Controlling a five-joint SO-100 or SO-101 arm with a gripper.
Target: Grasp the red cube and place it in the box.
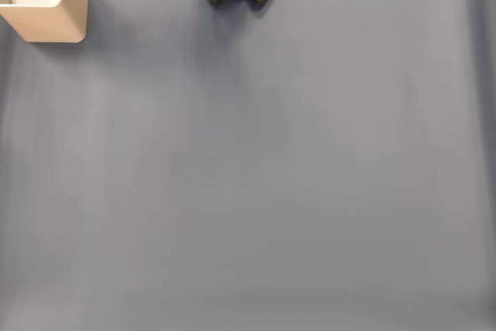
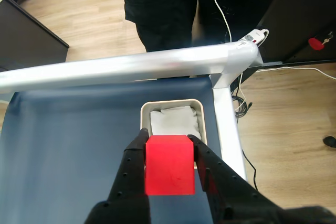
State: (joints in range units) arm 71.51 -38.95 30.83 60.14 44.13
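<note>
In the wrist view the jaws [image 2: 169, 153] squeeze the red cube [image 2: 169, 165] from both sides and hold it up in the air. Just past the jaws sits the box [image 2: 171, 104], open on top with white padding [image 2: 174, 121] inside. The box stands near the corner of the blue-grey bench [image 2: 68, 140].

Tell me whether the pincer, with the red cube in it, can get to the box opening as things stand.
Probably yes. In the wrist view the pincer grips the red cube by the near rim of the box, and the white padding inside lies uncovered, with nothing between cube and opening.
</note>
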